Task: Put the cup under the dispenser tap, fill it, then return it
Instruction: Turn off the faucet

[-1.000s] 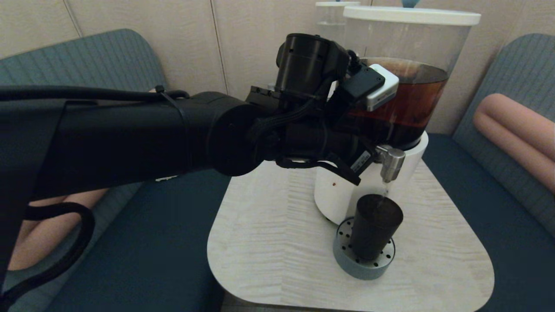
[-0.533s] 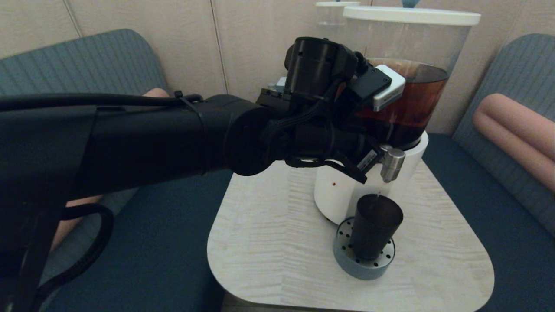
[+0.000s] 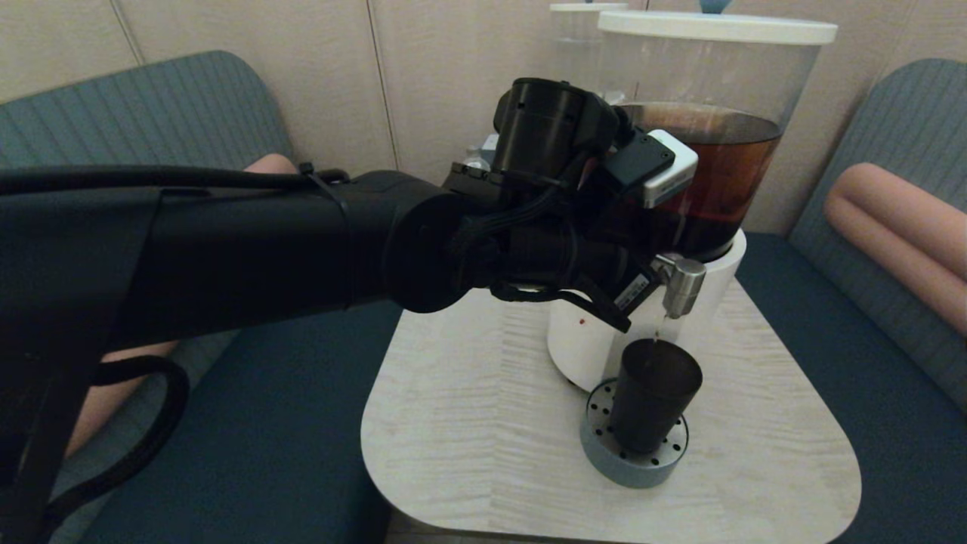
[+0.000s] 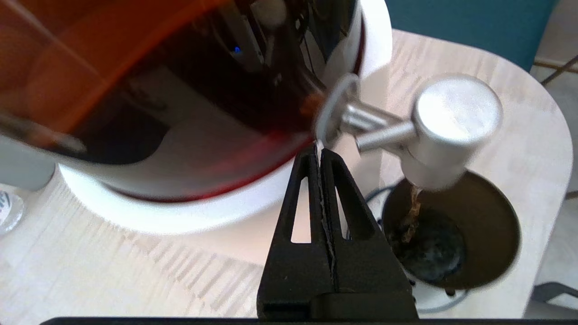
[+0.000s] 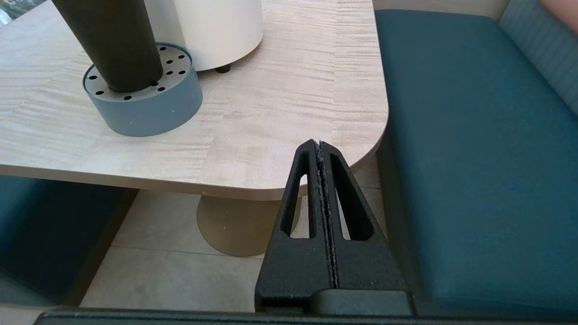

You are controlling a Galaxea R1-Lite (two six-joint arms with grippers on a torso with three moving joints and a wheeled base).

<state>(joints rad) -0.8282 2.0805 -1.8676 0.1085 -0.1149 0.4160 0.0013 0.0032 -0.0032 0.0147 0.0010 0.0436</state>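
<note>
The dark tapered cup (image 3: pixel 654 391) stands on the round grey-blue drip tray (image 3: pixel 604 461), directly beneath the brushed-steel dispenser tap (image 3: pixel 684 283). A thin brown trickle falls from the spout into the cup (image 4: pixel 487 225), which holds a little dark liquid. My left gripper (image 4: pixel 319 151) is shut with nothing between its fingers. Its tips rest by the tap's (image 4: pixel 456 119) round flange, at the foot of the tank of brown liquid (image 3: pixel 718 174). My right gripper (image 5: pixel 319 144) is shut and hangs off the table's front right corner, apart from the cup (image 5: pixel 113 40).
The dispenser's white base (image 3: pixel 582 344) stands at the back of the pale wooden table (image 3: pixel 483 423). A colourless-tank dispenser (image 3: pixel 578 38) stands behind it. Teal bench seats (image 5: pixel 474 135) flank the table, with a pink cushion (image 3: pixel 899 227) at the right. My left arm (image 3: pixel 227 249) spans the left side.
My left wrist moved right toward the tap, then settled slightly lower. The stream into the cup is still a thin trickle. The cup has not moved.
</note>
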